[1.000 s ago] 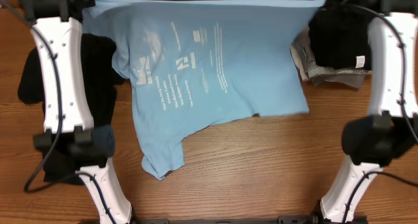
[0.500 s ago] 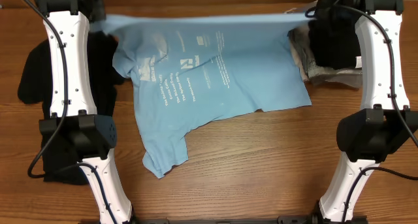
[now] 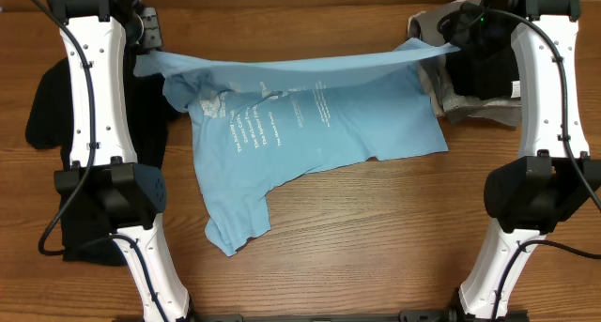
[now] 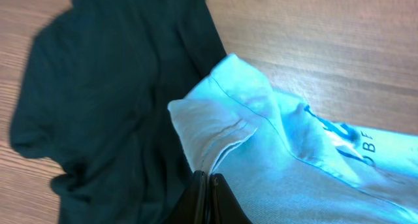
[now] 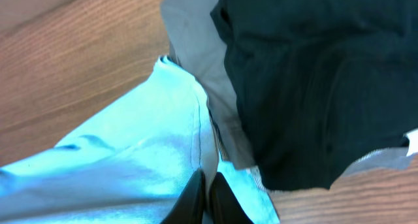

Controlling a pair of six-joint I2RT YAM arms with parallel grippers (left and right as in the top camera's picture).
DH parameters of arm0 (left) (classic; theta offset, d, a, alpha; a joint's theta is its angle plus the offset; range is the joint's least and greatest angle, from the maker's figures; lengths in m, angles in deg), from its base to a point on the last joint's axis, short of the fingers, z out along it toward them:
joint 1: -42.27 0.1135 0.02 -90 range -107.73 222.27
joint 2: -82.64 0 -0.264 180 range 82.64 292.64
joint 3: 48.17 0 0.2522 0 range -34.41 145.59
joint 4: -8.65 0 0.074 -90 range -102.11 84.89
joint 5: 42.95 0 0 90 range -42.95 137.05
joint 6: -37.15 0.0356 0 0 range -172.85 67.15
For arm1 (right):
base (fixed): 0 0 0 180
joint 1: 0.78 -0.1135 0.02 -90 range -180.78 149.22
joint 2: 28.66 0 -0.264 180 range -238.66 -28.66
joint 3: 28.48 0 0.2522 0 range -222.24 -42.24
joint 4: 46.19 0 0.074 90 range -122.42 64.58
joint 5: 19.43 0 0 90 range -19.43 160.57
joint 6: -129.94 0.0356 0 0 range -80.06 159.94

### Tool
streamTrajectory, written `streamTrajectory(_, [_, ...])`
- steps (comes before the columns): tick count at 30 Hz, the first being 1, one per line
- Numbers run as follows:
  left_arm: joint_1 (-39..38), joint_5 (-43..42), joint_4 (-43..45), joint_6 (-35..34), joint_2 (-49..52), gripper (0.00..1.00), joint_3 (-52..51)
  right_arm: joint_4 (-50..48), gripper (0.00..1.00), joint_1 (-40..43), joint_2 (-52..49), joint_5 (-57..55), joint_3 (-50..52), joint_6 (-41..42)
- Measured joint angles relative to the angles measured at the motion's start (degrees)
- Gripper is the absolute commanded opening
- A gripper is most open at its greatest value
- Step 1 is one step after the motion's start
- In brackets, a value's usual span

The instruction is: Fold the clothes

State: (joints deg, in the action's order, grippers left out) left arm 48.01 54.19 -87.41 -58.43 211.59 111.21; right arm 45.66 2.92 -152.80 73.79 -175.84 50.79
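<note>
**Status of task: fold in progress, none completed.**

1. The light blue printed cotton T-shirt (image 3: 310, 125) is located at the centre of the brown wooden counter (image 3: 376, 237).
2. The far edge of the T-shirt is held raised and stretched taut between the two tools, above the body of the garment. The near portion, with one sleeve at the near left, lies flat on the counter, somewhat wrinkled.
3. The left tool (image 4: 208, 183) is closed narrowly. A corner of the blue fabric is pinched between its fingers.
4. The right tool (image 5: 205, 185) is likewise closed narrowly on the opposite corner of the same edge.
5. It is judged that the first fold of the T-shirt is under way. The raised edge is not yet laid down on the near portion, so no fold line is set.
6. Remaining work on the T-shirt is judged to be lowering the edge, releasing it and making the further folds.
7. A crumpled black fabric garment (image 3: 47, 106) lies at the left of the counter. A dark garment (image 3: 479, 64) rests on a grey cloth (image 3: 439, 95) at the right. Neither pile appears neatly folded, and both are presumed outstanding.
</note>
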Motion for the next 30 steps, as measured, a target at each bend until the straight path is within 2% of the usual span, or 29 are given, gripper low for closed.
streamTrajectory(6, [-0.2, -3.0, 0.0, 0.3, 0.0, 0.04, -3.0, 1.0, 0.04, -0.9, 0.0, 0.7, 0.0, -0.2])
streamTrajectory(19, [-0.9, -4.4, -0.5, 1.7, -0.9, 0.04, -2.3, 1.7, 0.04, -3.0, 3.1, 1.0, 0.0, -0.2])
streamTrajectory(25, [-0.5, -4.0, 0.6, 2.8, -10.3, 0.04, 0.2, 1.6, 0.04, -2.9, 17.5, 0.2, 0.0, -0.2])
streamTrajectory(30, [1.2, -1.4, 4.3, 3.0, -26.0, 0.04, 2.3, 1.0, 0.04, -2.2, 34.6, -2.8, -0.5, -0.2])
